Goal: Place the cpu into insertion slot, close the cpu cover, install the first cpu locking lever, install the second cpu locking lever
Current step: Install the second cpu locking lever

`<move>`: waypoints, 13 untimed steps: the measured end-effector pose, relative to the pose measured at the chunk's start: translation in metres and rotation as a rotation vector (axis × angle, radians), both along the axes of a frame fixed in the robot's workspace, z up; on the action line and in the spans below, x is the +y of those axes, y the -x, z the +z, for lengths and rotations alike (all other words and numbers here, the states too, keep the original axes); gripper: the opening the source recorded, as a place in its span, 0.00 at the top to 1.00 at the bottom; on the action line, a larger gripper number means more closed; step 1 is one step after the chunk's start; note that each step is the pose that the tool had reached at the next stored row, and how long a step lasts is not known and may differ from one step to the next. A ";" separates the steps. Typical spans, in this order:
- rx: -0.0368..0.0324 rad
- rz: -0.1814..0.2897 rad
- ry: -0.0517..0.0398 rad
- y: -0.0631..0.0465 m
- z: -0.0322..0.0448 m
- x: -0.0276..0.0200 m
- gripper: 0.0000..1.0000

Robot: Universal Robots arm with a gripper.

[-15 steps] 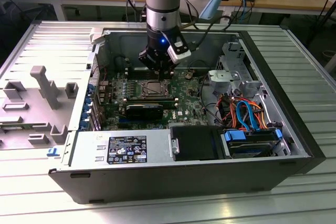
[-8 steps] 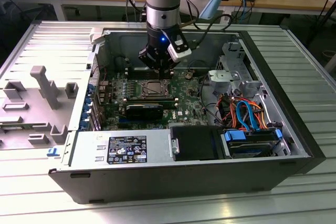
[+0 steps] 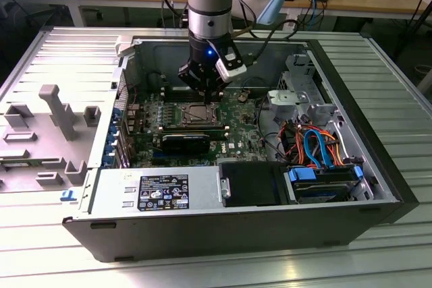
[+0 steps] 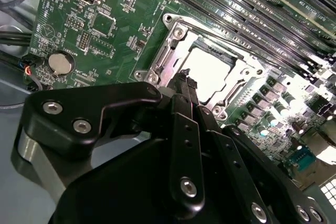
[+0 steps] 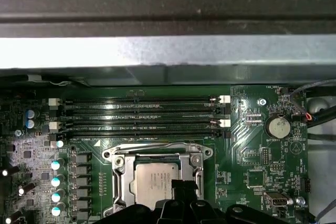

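We see the arm reaching down into an open computer case (image 3: pixel 351 166) that lies on a ribbed metal worktop (image 3: pixel 398 72). Its jaws (image 3: pixel 206 90) hang just above the green motherboard (image 3: pixel 236 123), directly over the insertion slot (image 3: pixel 196 114).

In both wrist views the cpu (image 5: pixel 155 179) lies flat inside the insertion slot (image 4: pixel 202 66), its dull silver top facing up. The cpu cover (image 5: pixel 119 174) is down around the chip, its frame bordering the silver square on the visible sides. In the second wrist view the black fingertips (image 4: pixel 185 80) are drawn close together, nearly touching, and their point sits at the edge of the cpu (image 4: pixel 210 69), holding nothing. A thin wire lever (image 5: pixel 152 145) runs along the slot's side nearest the memory slots (image 5: pixel 142 114).

Beside the insertion slot, away from the memory slots' ends, a round coin battery (image 5: pixel 277 127) sits on the board. Past the memory slots rises the grey wall of the case (image 5: pixel 168 51).
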State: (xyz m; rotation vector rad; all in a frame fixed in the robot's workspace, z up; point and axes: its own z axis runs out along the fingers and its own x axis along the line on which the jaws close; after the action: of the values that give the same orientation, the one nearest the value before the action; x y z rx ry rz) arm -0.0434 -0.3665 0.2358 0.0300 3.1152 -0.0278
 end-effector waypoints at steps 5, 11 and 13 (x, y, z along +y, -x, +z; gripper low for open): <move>0.0000 0.000 -0.0002 0.000 0.0090 -0.0153 0.89; -0.0001 0.000 0.0004 0.000 0.0090 -0.0349 0.89; 0.0000 0.000 0.0005 0.000 0.0090 -0.0382 0.89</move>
State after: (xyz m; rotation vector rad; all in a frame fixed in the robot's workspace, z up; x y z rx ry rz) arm -0.0434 -0.4047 0.2449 0.0298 3.1151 -0.0287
